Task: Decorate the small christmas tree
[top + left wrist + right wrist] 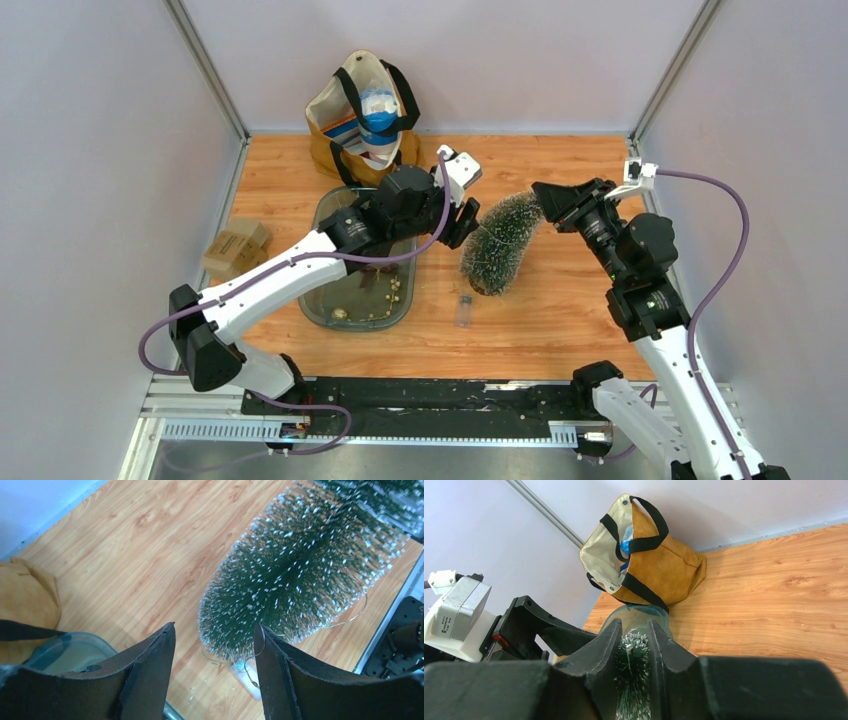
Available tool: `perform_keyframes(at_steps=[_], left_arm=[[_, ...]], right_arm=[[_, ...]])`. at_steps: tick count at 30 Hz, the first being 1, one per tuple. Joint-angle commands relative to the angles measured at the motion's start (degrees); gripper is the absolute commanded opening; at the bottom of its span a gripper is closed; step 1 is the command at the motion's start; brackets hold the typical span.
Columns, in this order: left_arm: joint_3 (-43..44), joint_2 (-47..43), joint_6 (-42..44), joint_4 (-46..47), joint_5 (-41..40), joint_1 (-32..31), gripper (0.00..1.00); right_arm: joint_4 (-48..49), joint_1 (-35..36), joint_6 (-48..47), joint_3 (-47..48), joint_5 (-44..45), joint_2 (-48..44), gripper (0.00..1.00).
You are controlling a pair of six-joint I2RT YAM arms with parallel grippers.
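Tree (500,245) tip obscured inside right tool (634,630)

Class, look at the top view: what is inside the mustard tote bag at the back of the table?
A blue-and-white object and a colourful flat item show at the mouth of the tote bag. Anything deeper is hidden by its walls.

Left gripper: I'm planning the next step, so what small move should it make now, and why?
Probably lower onto the loose thin wire beside the wide end of the small christmas tree and grip it. The left gripper is open and empty, the wire hangs slack there, and the right gripper holds the tree's tip.
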Motion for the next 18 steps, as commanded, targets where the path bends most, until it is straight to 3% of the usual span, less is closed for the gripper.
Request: perform_keyframes(at_steps=[1, 3, 5, 8, 18], left_arm=[[-0.9, -3.6, 0.9, -0.4, -0.5, 0.5, 0.68], [-1.7, -4.3, 0.8, 1.0, 0.0, 0.6, 0.68], [-2.4, -4.1, 0.7, 2.8, 2.5, 0.7, 0.59], [-0.9, -2.6, 0.3, 2.6, 5.3, 0.8, 0.57], [-2.0, -4.4, -1.1, 2.2, 2.8, 0.8, 0.66]], right_arm=[[-2.3, -0.3, -1.4, 1.1, -1.9, 0.8, 0.26], [-2.3, -0.3, -1.2, 1.2, -2.2, 0.8, 0.28], [-2.3, -0.4, -0.9, 1.2, -2.3, 0.8, 0.29], [-2.6, -0.4, -0.9, 1.1, -2.5, 0.6, 0.3], [-3.9, -0.7, -1.8, 2.1, -2.3, 0.7, 0.33]])
